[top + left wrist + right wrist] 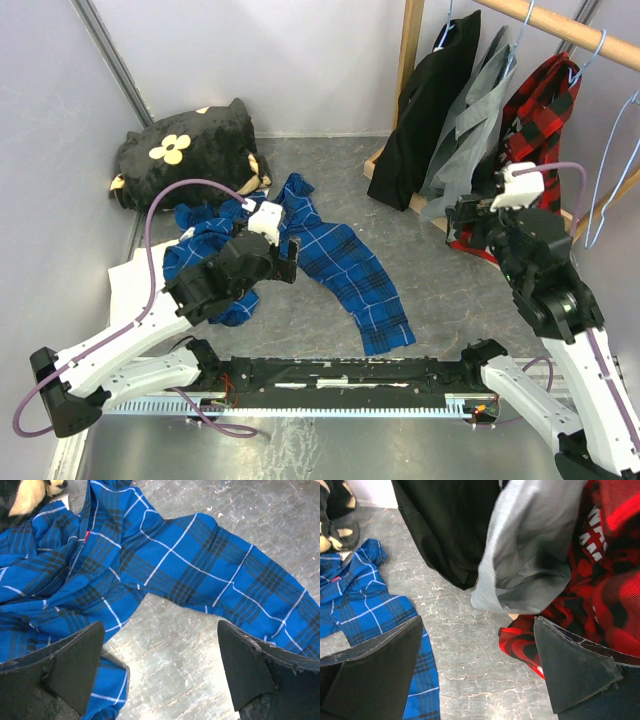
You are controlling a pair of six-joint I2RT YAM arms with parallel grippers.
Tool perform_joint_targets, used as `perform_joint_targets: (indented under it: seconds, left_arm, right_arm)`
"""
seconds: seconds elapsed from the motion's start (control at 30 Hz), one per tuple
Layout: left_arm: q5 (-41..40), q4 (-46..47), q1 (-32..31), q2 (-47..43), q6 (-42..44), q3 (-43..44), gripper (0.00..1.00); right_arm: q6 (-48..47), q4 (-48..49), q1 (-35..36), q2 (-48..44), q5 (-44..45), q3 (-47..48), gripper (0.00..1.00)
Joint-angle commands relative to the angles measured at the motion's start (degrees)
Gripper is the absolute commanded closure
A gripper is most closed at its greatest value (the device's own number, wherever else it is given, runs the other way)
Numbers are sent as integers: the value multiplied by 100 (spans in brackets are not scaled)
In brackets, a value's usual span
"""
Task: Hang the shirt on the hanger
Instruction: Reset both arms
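The left fingers (65,672) are held apart with nothing clamped, and a patch of bare grey tabletop (175,660) is seen between them. A blue plaid shirt (190,565) is spread on the tabletop just beyond the fingertips, with a fold of it lying under the left-hand finger. The right fingers (570,677) are likewise spread wide and nothing is gripped. The shirt (615,605), red-and-black plaid with white lettering, is seen just beyond and behind the right-hand finger; whether it is touched cannot be told. In the top view the shirt is hung from a wooden rail (570,25) by the hanger (585,58), of which only the light-blue hook is seen. A grey garment (530,555) is hung beyond the gap between the right fingers, and a black garment (445,525) is hung next to it, further toward the left-hand finger. A black cushion (190,150) with cream flowers is set well beyond the left fingers.
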Motion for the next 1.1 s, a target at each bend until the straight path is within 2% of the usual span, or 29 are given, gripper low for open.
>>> perform_joint_targets:
  seconds: [0.0,0.17,0.27,0.4,0.5,0.6,0.73,0.9,1.07]
  left_arm:
    - [149,-895,44,55,-417,663,1]
    - [-440,-1602,38,9,-1111,800,1]
    - [-832,-1917,38,-49,-1805,762,1]
    - [-1147,-2078,39,-117,-2345,770,1]
    - [-1673,-2037,45,-378,-2567,702,1]
    - [-2049,-1584,39,-862,-2353,490,1]
    - [-1779,-813,45,-1624,-1205,156,1]
    - [-1657,-274,40,-2542,-486,-153,1]
    - [-1722,-224,41,-2780,-127,-287,1]
  right_arm:
    - [704,-596,4,-365,420,165,1]
    - [941,-1144,8,-822,25,25,1]
    - [1024,-1509,6,-942,-104,25,1]
    - [983,-1700,8,-1039,-197,-79,1]
    - [954,-1629,7,-1070,-241,-218,1]
    - [857,-1503,6,-1112,-326,-353,1]
    - [714,-1162,7,-1335,-460,-672,1]
    - [729,-881,7,-1502,-494,-994,1]
    - [640,-559,5,-1679,-905,-1303,1]
